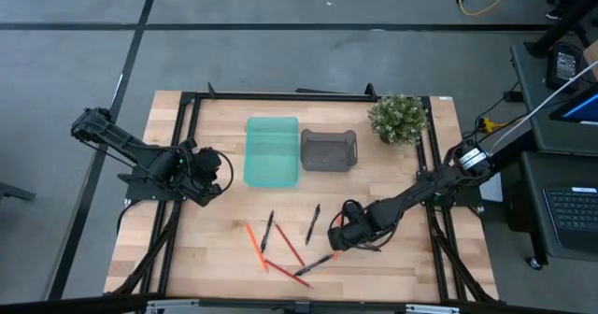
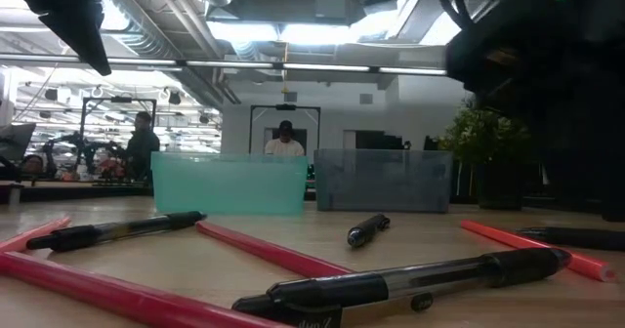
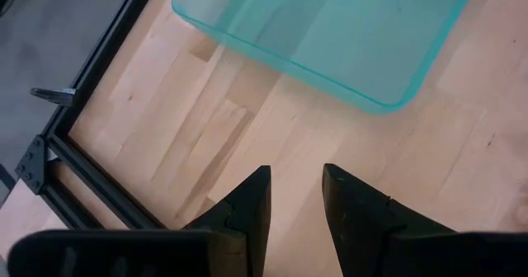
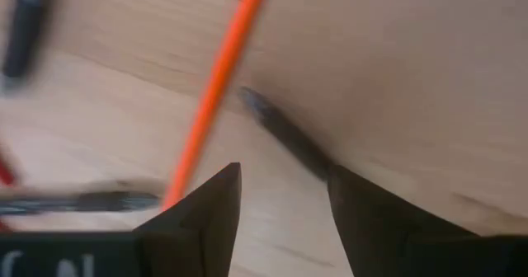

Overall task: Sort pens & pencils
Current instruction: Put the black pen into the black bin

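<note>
Black pens and orange and red pencils lie flat and scattered on the near middle of the wooden table (image 1: 224, 258): pens (image 1: 268, 232) (image 1: 313, 222) (image 1: 318, 263), two orange pencils (image 1: 252, 242), red pencils (image 1: 288, 242) (image 1: 285, 272). My right gripper (image 1: 338, 235) hangs open, pointing down, at the right end of this scatter. In its wrist view its fingers (image 4: 285, 174) straddle a black pen (image 4: 285, 133), with an orange pencil (image 4: 216, 87) beside it; no touch shows. My left gripper (image 1: 217, 176) (image 3: 294, 174) waits open over bare wood at the left, beside the teal bin (image 3: 330, 30).
A teal bin (image 1: 272, 151) and a grey bin (image 1: 329, 150) stand side by side at the table's far middle. A potted plant (image 1: 399, 118) stands at the far right. A black frame rail (image 3: 91, 71) runs along the table's edges. People show in the room behind (image 2: 284, 138).
</note>
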Robot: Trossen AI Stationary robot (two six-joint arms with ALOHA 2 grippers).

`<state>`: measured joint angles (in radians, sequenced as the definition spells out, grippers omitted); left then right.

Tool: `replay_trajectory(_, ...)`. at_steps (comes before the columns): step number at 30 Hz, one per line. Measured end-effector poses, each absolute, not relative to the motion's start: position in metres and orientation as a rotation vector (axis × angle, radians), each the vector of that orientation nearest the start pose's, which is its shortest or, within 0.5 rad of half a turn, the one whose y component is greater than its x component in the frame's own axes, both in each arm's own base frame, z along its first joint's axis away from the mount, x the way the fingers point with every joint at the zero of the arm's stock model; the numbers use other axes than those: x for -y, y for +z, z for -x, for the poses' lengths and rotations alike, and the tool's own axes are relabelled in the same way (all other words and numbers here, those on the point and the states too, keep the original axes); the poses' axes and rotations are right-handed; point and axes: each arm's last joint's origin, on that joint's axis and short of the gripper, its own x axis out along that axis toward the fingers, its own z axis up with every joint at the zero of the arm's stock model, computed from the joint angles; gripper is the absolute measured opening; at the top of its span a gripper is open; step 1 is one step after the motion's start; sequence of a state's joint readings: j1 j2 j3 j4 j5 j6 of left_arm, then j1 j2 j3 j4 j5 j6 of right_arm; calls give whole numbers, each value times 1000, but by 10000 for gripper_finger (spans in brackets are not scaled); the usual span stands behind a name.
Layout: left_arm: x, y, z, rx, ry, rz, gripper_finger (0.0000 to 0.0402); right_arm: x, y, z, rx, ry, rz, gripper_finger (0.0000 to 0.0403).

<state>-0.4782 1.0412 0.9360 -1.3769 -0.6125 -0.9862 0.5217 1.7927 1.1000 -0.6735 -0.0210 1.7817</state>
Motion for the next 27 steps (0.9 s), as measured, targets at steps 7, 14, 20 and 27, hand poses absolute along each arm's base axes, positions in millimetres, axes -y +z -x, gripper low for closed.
replay_trajectory(7,52,274,-136,-1031,680,93,105,-166,155,-273,-1342,-738,-967,184)
replay_trajectory(14,52,274,-136,-1021,691,119,105,-171,155,-269,-1387,-600,-813,184)
replay_trajectory(20,54,275,-139,-998,680,144,105,-173,155,-268,-1393,-529,-717,184)
replay_trajectory(27,55,275,-141,-983,671,164,105,-176,155,-266,-1364,-507,-657,184)
